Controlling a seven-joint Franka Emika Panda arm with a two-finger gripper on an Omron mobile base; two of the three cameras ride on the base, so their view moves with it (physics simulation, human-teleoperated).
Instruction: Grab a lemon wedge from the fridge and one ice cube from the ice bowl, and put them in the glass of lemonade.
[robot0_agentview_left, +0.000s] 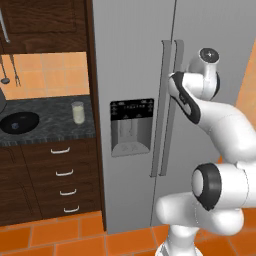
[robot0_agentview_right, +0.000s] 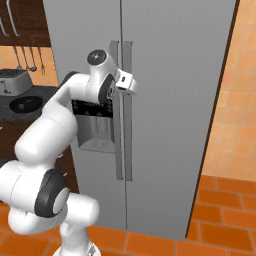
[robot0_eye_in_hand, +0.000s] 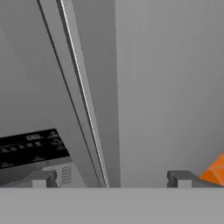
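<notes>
Nearest to us, our gripper (robot0_eye_in_hand: 111, 178) has its two dark fingertips spread wide apart with nothing between them, and it faces the fridge's door handles at close range. From the right base view we see the hand (robot0_agentview_right: 125, 82) up against the upper part of those handles, at the seam where the doors meet.

Going by size, the fridge (robot0_agentview_left: 135, 60) comes first: a tall grey side-by-side unit with both doors closed, two long vertical bar handles (robot0_agentview_left: 167, 107) and a black-panelled dispenser (robot0_agentview_left: 131, 126) in the left door. We can make out pale marks on the dispenser's black strip, but they are too blurred to read, and we find no brand name on the doors.

Left of the fridge runs a dark speckled counter (robot0_agentview_left: 50, 125) over dark wood drawers (robot0_agentview_left: 65, 182). At its far left, the right base view shows a silver toaster (robot0_agentview_right: 12, 81).

On the counter's left part sits the ice bowl (robot0_agentview_left: 19, 122), glossy black and shallow; something small and pale lies inside, too tiny for us to identify.

Smallest is the glass of lemonade (robot0_agentview_left: 78, 112), upright near the counter's right end, beside the fridge and well apart from the bowl.
</notes>
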